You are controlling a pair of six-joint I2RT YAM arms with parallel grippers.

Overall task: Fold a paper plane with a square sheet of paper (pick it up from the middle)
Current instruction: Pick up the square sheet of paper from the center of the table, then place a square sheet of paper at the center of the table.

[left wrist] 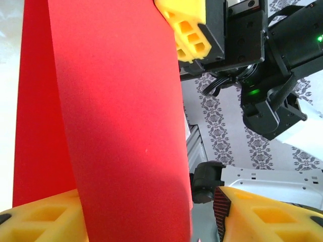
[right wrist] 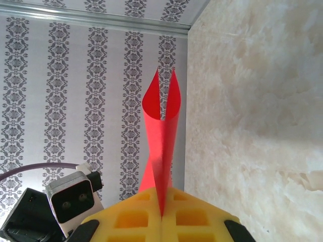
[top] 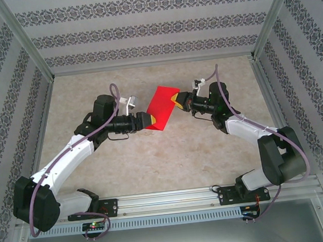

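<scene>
A bright red square sheet of paper [top: 163,109], bent over into a loose fold, hangs in the air above the tabletop [top: 154,167] between two robot arms. The right gripper [top: 178,100] pinches one end tight between its yellow fingers [right wrist: 136,219]. The left gripper [top: 145,121] has its jaws apart, with the sheet's other end passing between them. The paper looks light, thin, floppy and easily creased. A pinch at mid-edge near the fold seems safest.
</scene>
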